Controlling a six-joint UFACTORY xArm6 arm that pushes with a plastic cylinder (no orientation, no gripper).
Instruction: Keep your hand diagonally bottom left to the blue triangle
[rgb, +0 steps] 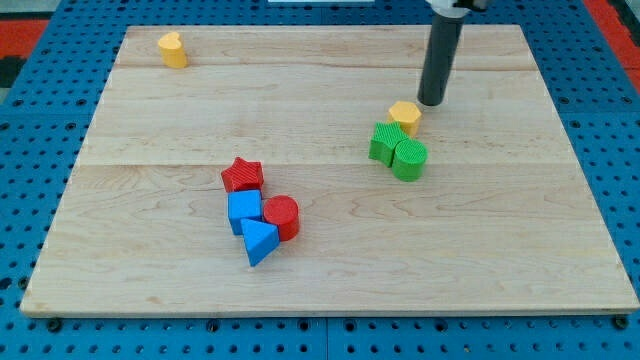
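The pale wooden counter (330, 270) lies on a blue pegboard surface (30, 130), and the arm carries no gripper at all, only a straight dark rod that holds nothing. My tip (432, 102) rests on the counter toward the top right corner, just above and to the right of the yellow hexagonal block (405, 115), very close to it, though contact cannot be confirmed. Directly below that block sit the green ribbed star-shaped block (384, 142) and the green ribbed cylinder (409, 159), pressed side by side. The blue triangular block (259, 240) sits below the counter's middle, nearer the bottom edge and slightly left of centre, well apart from my tip, which stands up and to the right of it. Clustered with it are the blue square block (243, 210) above it, the red cylinder (282, 215) at its upper right, and the red star block (242, 175) higher still. A yellow heart-like block (172, 48) stands alone near the top left corner.
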